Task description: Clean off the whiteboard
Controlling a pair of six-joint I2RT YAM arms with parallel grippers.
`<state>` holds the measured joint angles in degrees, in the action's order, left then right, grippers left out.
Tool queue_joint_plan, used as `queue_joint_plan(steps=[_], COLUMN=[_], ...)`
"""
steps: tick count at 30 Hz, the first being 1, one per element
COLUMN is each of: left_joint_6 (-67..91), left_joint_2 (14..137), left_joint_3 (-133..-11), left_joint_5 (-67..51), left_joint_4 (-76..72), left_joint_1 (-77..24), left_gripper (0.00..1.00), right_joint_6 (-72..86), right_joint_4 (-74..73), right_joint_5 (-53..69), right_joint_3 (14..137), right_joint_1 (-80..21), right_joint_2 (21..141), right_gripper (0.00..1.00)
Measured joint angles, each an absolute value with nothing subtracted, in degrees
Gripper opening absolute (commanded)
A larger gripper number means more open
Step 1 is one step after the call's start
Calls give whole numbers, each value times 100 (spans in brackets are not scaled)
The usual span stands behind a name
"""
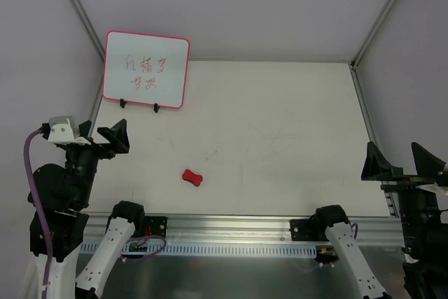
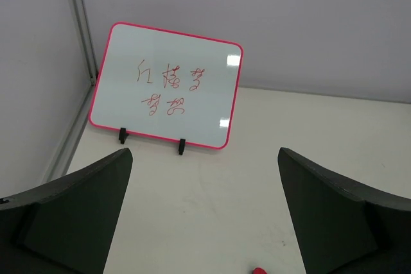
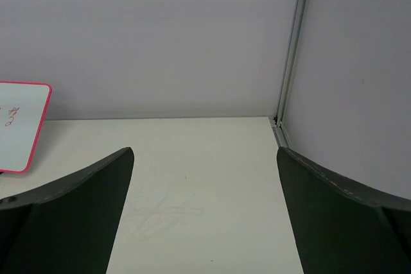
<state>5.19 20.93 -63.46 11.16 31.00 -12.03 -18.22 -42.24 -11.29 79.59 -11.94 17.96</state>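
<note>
The whiteboard (image 1: 145, 69) stands upright on two black feet at the far left corner of the table, with a pink-red frame and red handwritten marks on it. It also shows in the left wrist view (image 2: 167, 85), and its right edge shows in the right wrist view (image 3: 19, 126). A small red bone-shaped eraser (image 1: 192, 177) lies on the table in front of the left arm; only its tip shows in the left wrist view (image 2: 258, 271). My left gripper (image 1: 100, 138) is open and empty, near the left edge, facing the board (image 2: 204, 155). My right gripper (image 1: 399, 162) is open and empty at the right edge (image 3: 204, 155).
The white table (image 1: 280, 138) is enclosed by pale walls with metal corner posts at the far left (image 1: 80, 5) and far right (image 1: 381, 19). A metal rail (image 1: 231, 225) runs along the near edge between the arm bases. Faint scuff marks show mid-table.
</note>
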Motion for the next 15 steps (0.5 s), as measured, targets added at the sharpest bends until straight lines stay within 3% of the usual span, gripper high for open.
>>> queue_joint_plan(steps=[8, 15], left_joint_6=[755, 1221], left_joint_2=[2663, 4547], left_joint_3=[-5837, -5566], left_joint_5=[1028, 902], left_joint_4=[3094, 3048], left_joint_1=[-1203, -1201], left_gripper=[99, 99], right_joint_6=[-1435, -757], right_joint_4=[-4491, -4757], right_joint_5=[-1103, -773], right_joint_3=[7782, 6945], right_joint_1=[-1194, -1194], right_joint_2=[2021, 2335], right_gripper=[99, 99])
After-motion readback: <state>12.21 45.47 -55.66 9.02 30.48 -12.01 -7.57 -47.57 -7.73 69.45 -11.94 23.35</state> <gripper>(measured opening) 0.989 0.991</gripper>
